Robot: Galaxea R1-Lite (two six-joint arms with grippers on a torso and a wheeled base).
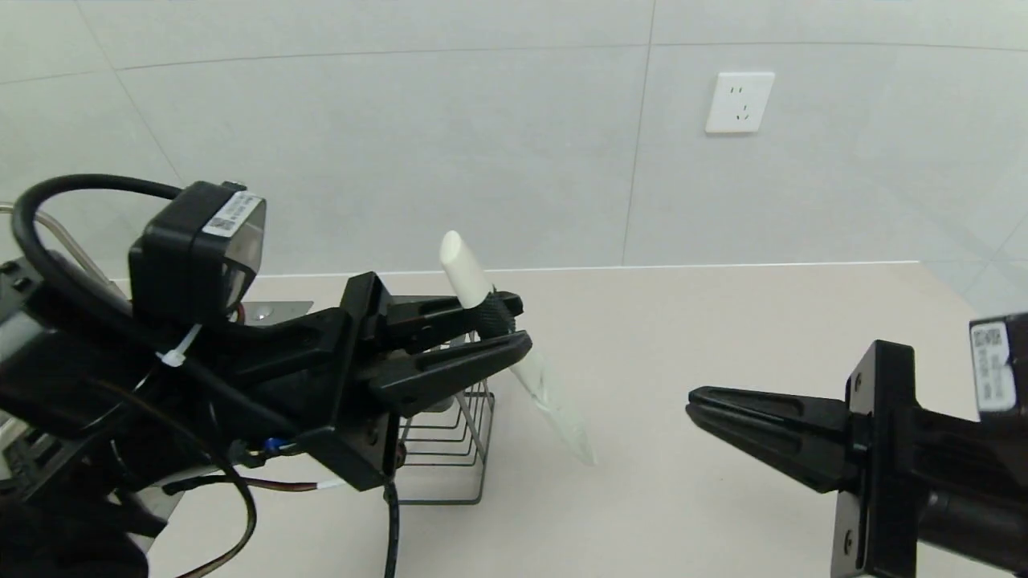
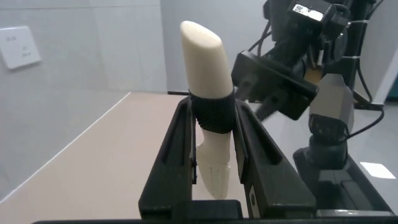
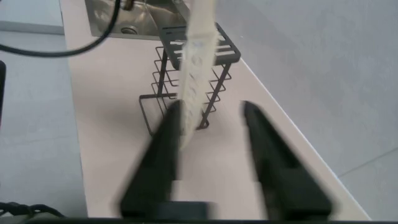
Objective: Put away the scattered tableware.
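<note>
My left gripper (image 1: 522, 325) is shut on a long white utensil (image 1: 464, 269), holding it at a black band near its handle. The utensil tilts, handle up and its pale, perforated end (image 1: 566, 425) pointing down over the beige counter (image 1: 723, 337). The left wrist view shows the utensil (image 2: 204, 62) clamped between the two fingers of the left gripper (image 2: 211, 107). A black wire rack (image 1: 450, 453) stands on the counter just below and behind that gripper. My right gripper (image 1: 697, 405) hovers to the right, nearly shut and holding nothing. In the right wrist view it (image 3: 211, 118) faces the utensil (image 3: 198, 68) and the rack (image 3: 186, 81).
A metal sink (image 3: 121, 18) lies beyond the rack, at the counter's left end. A tiled wall with a white socket (image 1: 740, 102) bounds the counter at the back. Bare counter stretches between the two grippers and to the right.
</note>
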